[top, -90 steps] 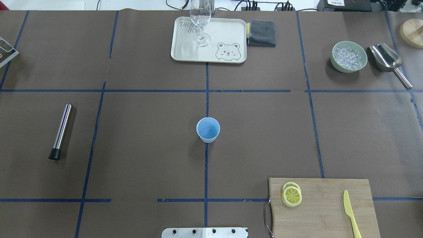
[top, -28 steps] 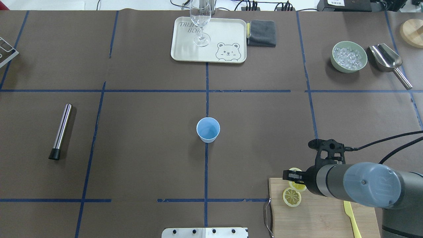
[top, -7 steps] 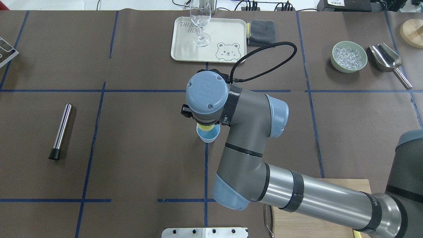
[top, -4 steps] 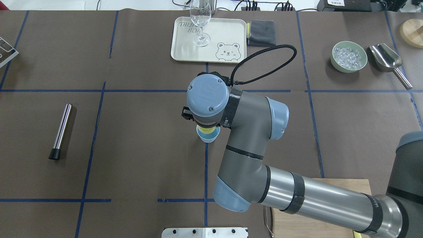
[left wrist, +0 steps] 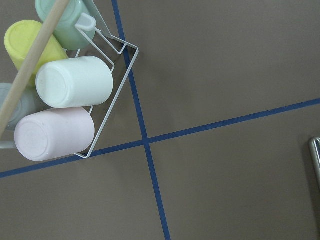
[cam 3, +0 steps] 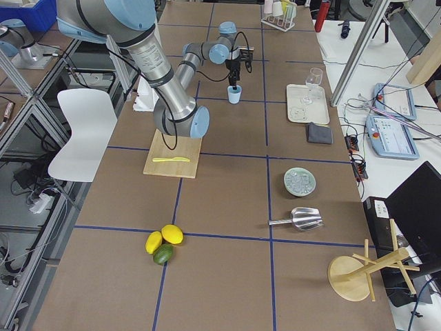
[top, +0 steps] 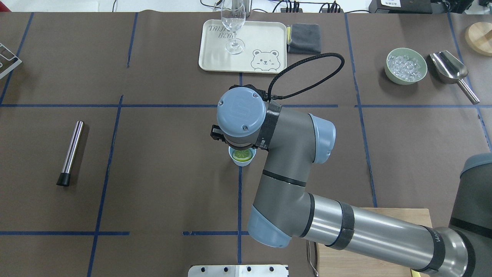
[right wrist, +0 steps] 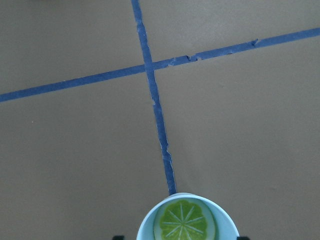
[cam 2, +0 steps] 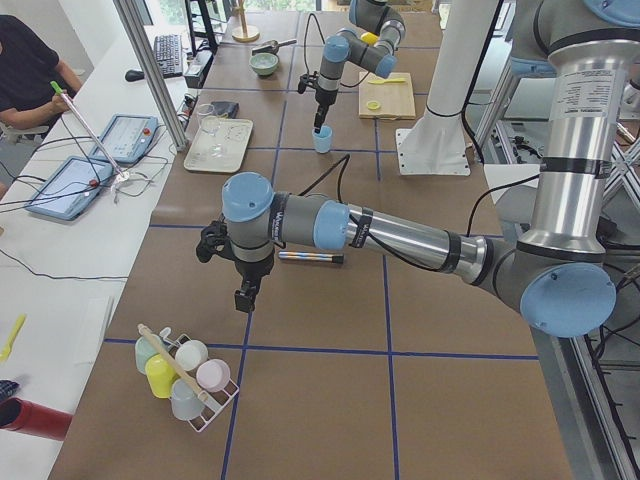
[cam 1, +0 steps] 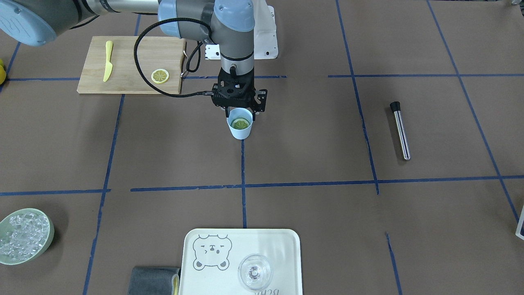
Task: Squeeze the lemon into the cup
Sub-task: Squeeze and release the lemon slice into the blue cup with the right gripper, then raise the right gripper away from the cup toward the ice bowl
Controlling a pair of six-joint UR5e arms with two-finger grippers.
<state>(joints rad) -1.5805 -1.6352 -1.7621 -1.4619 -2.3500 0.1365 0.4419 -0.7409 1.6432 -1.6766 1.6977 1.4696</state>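
The right hand [cam 1: 240, 110] hangs straight down over the cup [cam 1: 240, 132], its fingers spread wider than the rim and gripping nothing: released. In the right wrist view the fingertips are dark specks at the bottom edge, one either side of the cup [right wrist: 144, 227], outside its rim. A lemon slice [cam 1: 240, 123] lies flat inside the cup, wheel pattern up, looking greenish.

The cup stands upright near the middle of the counter [top: 161, 154], on a blue tape line [top: 239, 192]. In the overhead view, from the cup: a tray [top: 215, 57] with a glass [top: 233, 27] at twelve o'clock, a grey cloth [top: 304, 38] at one, a bowl of ice [top: 403, 81] at two with a scoop [top: 449, 71] just beyond it, a steel bar [top: 71, 154] at nine, and a board [top: 399, 213] at four, mostly under the right arm [top: 292, 154].

In the front view the board sits at ten o'clock from the cup. A second slice [cam 1: 160, 76] lies flat on it near the edge towards the cup, with a yellow knife [cam 1: 107, 60] farther along.

The left hand [cam 2: 243, 297] shows only in the left side view, pointing down above the counter, well apart from the cup. Whether its fingers are spread or clenched I cannot tell. The left wrist view looks down on a wire rack [left wrist: 121, 80] of pastel cups; in the side view that rack is at seven o'clock of the hand and the bar at two.
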